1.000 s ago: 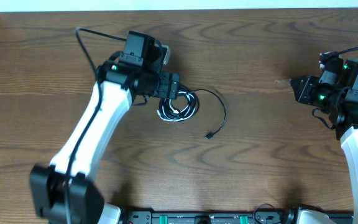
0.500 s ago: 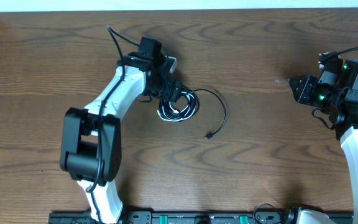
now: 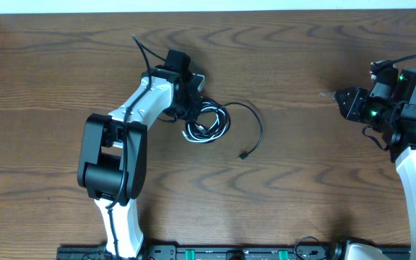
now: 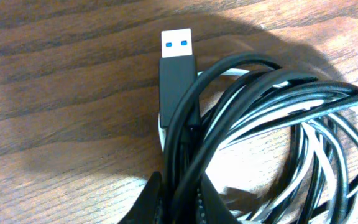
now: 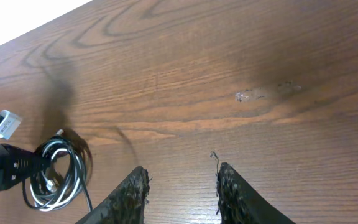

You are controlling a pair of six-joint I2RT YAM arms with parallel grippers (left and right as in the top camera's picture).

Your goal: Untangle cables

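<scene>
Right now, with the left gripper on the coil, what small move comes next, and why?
Probably lift the left gripper a little and bring the coil up with it. It is shut on black strands beside the USB plug, the rest lies bundled, and the right gripper stands far off, empty.

The cables point(image 3: 209, 124) lie in a loose black-and-white coil on the tabletop, left of centre in the overhead view. One black strand point(image 3: 261, 130) arcs out to the right and ends in a small plug point(image 3: 243, 156). A black USB plug point(image 4: 178, 62) with a blue insert lies flat against the coil.
</scene>
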